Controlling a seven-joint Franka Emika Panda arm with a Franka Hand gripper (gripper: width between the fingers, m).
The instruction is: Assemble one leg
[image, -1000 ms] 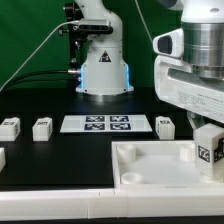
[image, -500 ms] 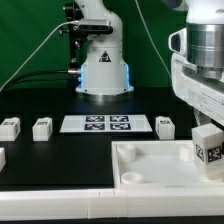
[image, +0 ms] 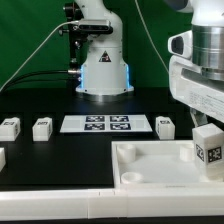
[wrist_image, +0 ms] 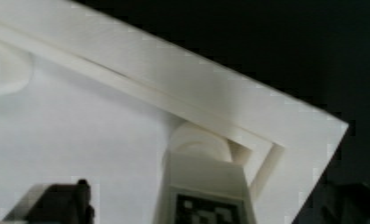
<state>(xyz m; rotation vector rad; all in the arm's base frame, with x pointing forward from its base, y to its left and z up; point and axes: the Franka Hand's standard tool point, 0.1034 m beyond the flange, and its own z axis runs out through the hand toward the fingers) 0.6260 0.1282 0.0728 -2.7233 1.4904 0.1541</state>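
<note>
A white leg (image: 208, 150) with a square tag on its face stands upright at the near right corner of the white tray-like piece (image: 150, 165). My gripper (image: 207, 128) hangs right over it. In the wrist view the leg (wrist_image: 208, 195) runs down to a round corner socket (wrist_image: 200, 146) of the tray piece (wrist_image: 93, 120). One dark finger (wrist_image: 57, 205) shows beside the leg with a clear gap between them. The other finger shows at the bottom right edge. The jaws stand open around the leg.
Loose legs lie on the black table: two at the exterior view's left (image: 9, 127) (image: 42, 128), one at the left edge (image: 2, 157), one right of the marker board (image: 165, 126). The marker board (image: 108, 124) lies in the middle. The arm's base (image: 103, 70) stands behind.
My gripper's body has shifted toward the exterior view's right over the last second. The leg has stayed in place at the tray's corner.
</note>
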